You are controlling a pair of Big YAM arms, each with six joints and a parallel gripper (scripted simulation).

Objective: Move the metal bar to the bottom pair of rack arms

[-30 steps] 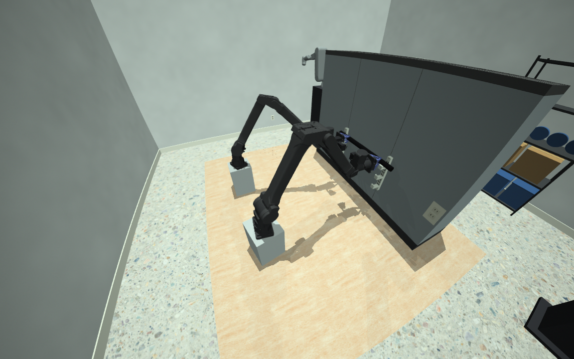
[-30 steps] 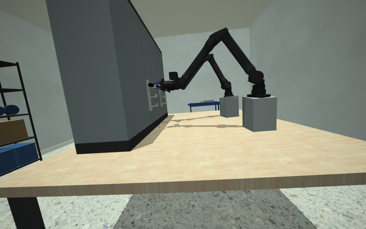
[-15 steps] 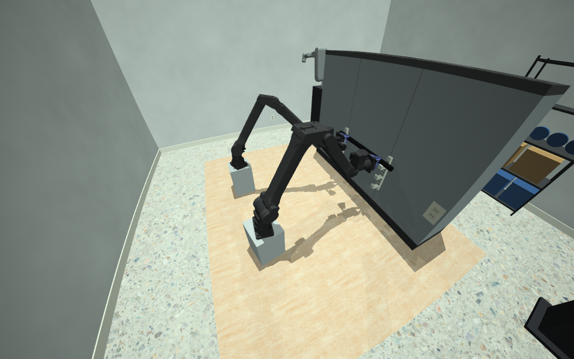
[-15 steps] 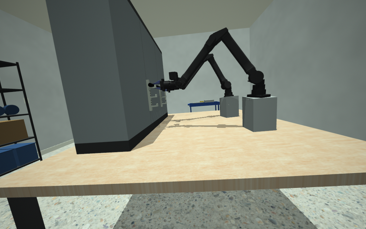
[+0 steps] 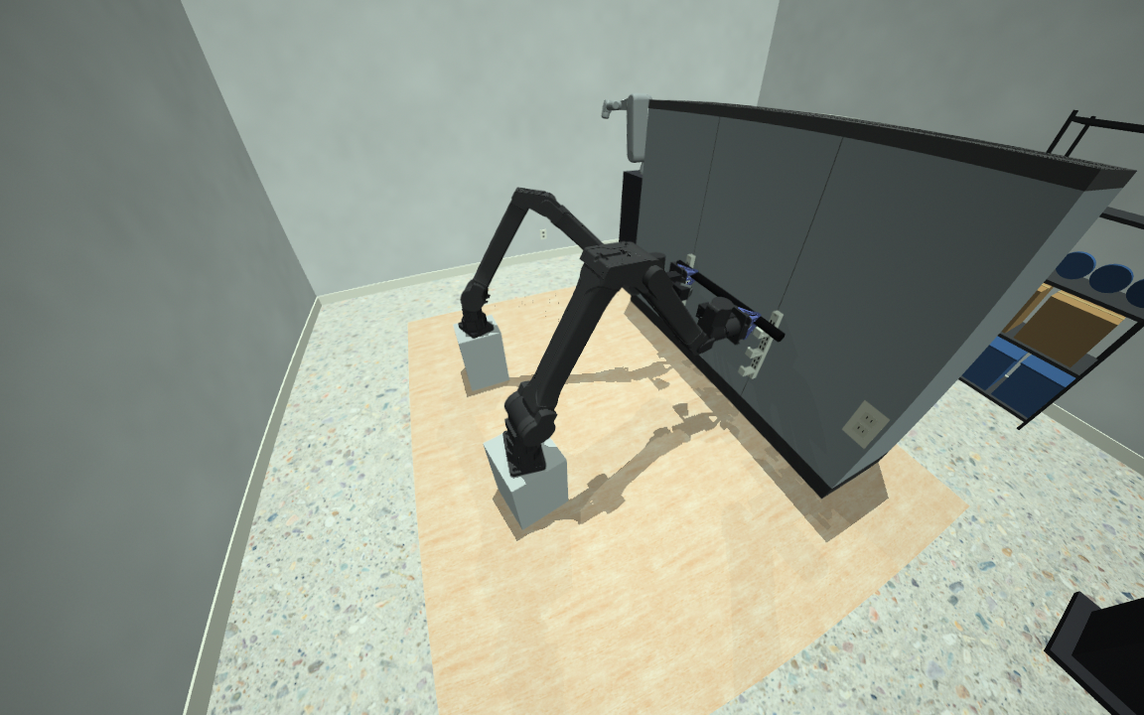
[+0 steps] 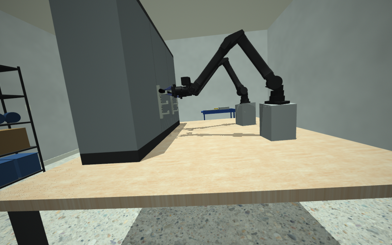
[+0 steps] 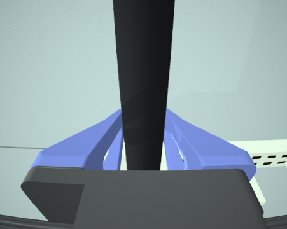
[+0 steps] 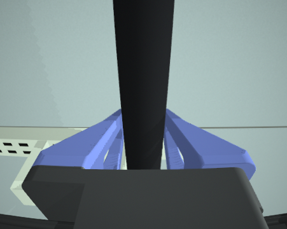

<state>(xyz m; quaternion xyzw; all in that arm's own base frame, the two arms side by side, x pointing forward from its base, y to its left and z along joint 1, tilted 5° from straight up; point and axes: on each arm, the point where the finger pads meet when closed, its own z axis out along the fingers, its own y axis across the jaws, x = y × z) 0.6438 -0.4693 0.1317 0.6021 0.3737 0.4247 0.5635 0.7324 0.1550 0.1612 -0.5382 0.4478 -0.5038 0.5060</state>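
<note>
Left jaws (image 5: 688,273) and right jaws (image 5: 750,322) (image 6: 167,90) clamping black round bar (image 5: 727,296) (image 6: 161,90) (image 7: 144,63) (image 8: 144,63) — bar lying crosswise between fingertips. Needing to be lifting evenly, clearing hooked lips, then lowering level toward bottom rack arms (image 6: 165,113) below me.
</note>
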